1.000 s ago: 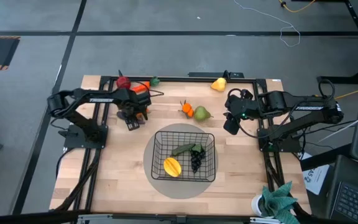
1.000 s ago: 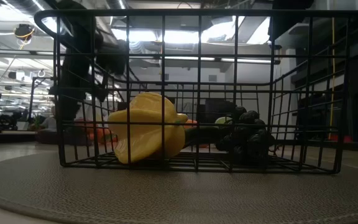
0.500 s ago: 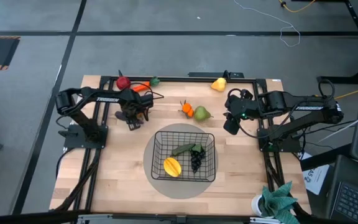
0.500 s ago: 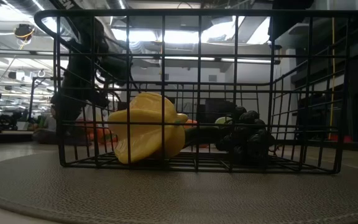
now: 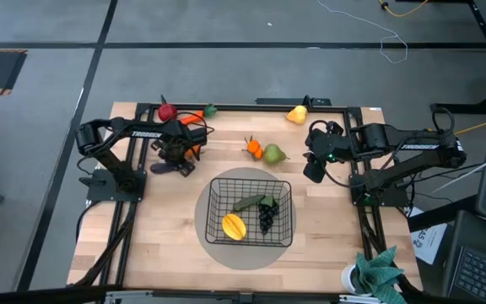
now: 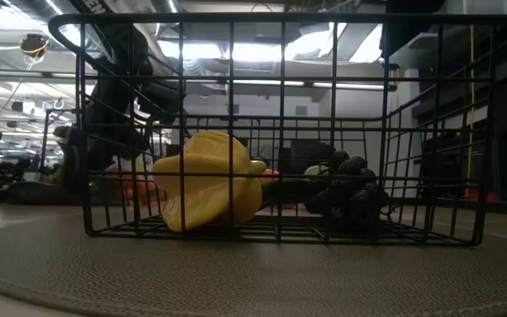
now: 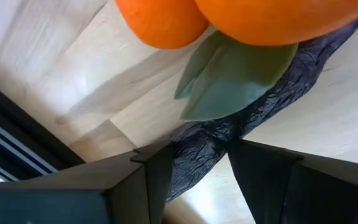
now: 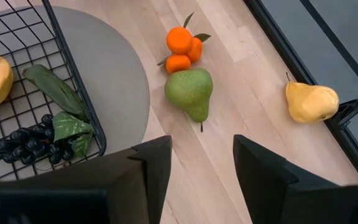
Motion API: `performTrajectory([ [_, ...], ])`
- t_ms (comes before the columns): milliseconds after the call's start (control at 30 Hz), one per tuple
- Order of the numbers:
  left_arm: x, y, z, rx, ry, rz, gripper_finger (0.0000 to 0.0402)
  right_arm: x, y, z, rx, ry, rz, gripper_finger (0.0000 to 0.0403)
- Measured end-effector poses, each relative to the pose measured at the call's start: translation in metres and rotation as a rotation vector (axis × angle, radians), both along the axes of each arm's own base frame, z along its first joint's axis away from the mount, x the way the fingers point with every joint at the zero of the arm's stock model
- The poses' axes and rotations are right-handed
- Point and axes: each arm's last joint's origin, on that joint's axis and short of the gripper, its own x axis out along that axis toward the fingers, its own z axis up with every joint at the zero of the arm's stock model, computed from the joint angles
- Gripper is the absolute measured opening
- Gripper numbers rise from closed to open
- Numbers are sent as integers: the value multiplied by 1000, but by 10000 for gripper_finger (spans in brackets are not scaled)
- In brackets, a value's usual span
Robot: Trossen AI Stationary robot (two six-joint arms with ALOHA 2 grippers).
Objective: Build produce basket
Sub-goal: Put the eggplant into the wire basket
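At the table's far left my left gripper [image 5: 175,160] points down, open. In its wrist view its fingers stand on either side of a dark purple eggplant [image 7: 197,155], with a green leaf [image 7: 235,78] and small oranges [image 7: 272,18] just beyond it; the eggplant lies on the wood. The black wire basket [image 5: 287,221] holds a yellow piece [image 5: 234,225], dark grapes [image 5: 266,219] and a green leafy piece [image 5: 247,203]. My right gripper [image 5: 315,169] hangs open above the table's right side. A green pear [image 8: 191,92] and another orange cluster [image 8: 180,48] lie on the wood ahead of it.
A red apple [image 5: 168,111], an orange carrot [image 5: 191,116] and a small green piece [image 5: 211,110] lie along the far edge. A yellow pear [image 5: 297,114] lies at the far right. The basket stands on a round grey mat [image 5: 205,241]. Black frame rails [image 5: 133,211] line the table's sides.
My left gripper has rolled about its own pointing line and sunk a little toward the oranges at the far left, staying open. Its fingers now lie turned toward the table's left edge.
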Motion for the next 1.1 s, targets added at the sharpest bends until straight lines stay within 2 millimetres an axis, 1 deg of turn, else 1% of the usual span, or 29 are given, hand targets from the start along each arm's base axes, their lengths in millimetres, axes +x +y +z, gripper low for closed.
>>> performTrajectory([
  [67,0,0,1,-10,7,-34,154,0,0,0,0,0,0,161],
  [167,2,1,8,-19,46,-47,153,0,0,0,0,0,0,161],
  [233,5,3,17,-9,58,-53,153,0,0,0,0,0,0,161],
  [300,13,6,27,18,24,-74,153,0,0,0,1,0,0,161],
  [400,24,6,38,14,-27,-170,153,0,0,0,3,-1,-3,161],
  [467,27,5,42,-2,-47,-254,153,0,0,0,3,-2,-4,161],
  [600,27,-1,41,-39,-32,-388,153,0,0,0,3,1,-3,161],
  [800,15,-11,34,-95,64,-383,153,-3,0,-1,2,29,-3,161],
  [1000,9,-21,23,-133,102,-478,153,-4,0,-2,11,36,-22,161],
  [1100,3,-23,17,-147,129,-487,153,-4,0,-2,11,36,-22,161],
])
